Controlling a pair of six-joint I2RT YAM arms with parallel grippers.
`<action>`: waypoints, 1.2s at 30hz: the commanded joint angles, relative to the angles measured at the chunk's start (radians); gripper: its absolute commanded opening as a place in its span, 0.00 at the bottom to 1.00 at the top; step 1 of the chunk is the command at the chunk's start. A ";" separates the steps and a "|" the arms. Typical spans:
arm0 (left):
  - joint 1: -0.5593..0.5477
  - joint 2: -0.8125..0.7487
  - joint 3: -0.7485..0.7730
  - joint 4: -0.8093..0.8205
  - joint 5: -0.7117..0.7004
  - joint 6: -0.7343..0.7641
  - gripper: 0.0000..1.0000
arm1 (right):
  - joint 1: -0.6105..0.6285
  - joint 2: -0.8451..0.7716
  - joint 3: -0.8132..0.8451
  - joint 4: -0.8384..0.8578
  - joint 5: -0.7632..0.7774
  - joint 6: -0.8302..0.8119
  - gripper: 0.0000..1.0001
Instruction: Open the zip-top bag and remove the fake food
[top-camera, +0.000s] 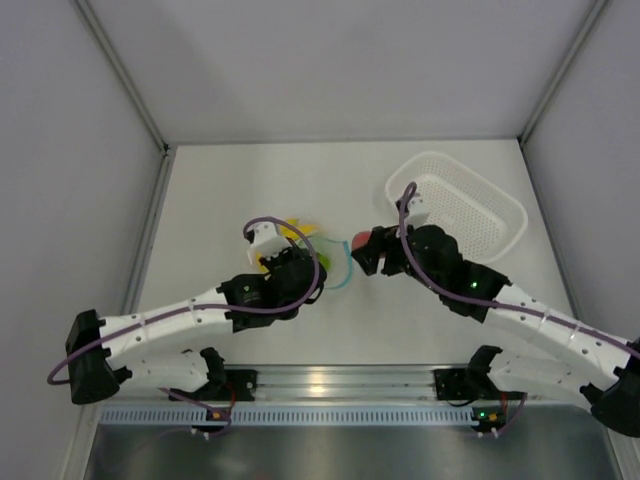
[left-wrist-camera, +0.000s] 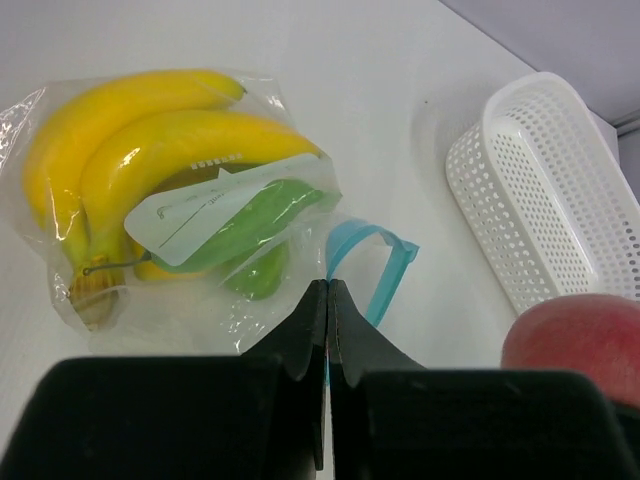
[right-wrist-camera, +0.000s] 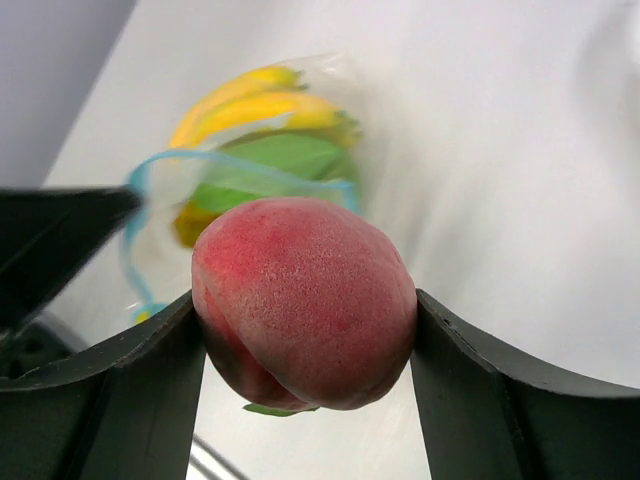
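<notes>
The zip-top bag (left-wrist-camera: 250, 310) is held up over the white table, clear and crinkly, with its blue zip strip (left-wrist-camera: 385, 280) gaping in a loop. Inside it show a yellow banana bunch (left-wrist-camera: 150, 150) and green pieces (left-wrist-camera: 250, 225). My left gripper (left-wrist-camera: 328, 290) is shut on the bag's mouth, the blue strip pinched between its jaws. My right gripper (right-wrist-camera: 305, 320) is shut on a pink peach (right-wrist-camera: 300, 300), held just outside the bag's mouth (right-wrist-camera: 240, 175). In the top view the peach (top-camera: 358, 240) sits right of the bag (top-camera: 300, 238).
A white perforated basket (top-camera: 460, 205) stands at the back right, close behind my right arm; it also shows in the left wrist view (left-wrist-camera: 560, 210). Grey walls close the table on three sides.
</notes>
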 joint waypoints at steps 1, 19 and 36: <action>0.005 -0.012 0.070 0.032 -0.025 0.056 0.00 | -0.157 -0.020 0.085 -0.169 0.057 -0.087 0.48; 0.117 0.095 0.244 0.104 0.274 0.303 0.00 | -0.792 0.782 0.675 -0.295 0.046 -0.265 0.50; 0.119 0.130 0.279 0.106 0.305 0.348 0.00 | -0.798 0.826 0.834 -0.358 -0.110 -0.262 0.99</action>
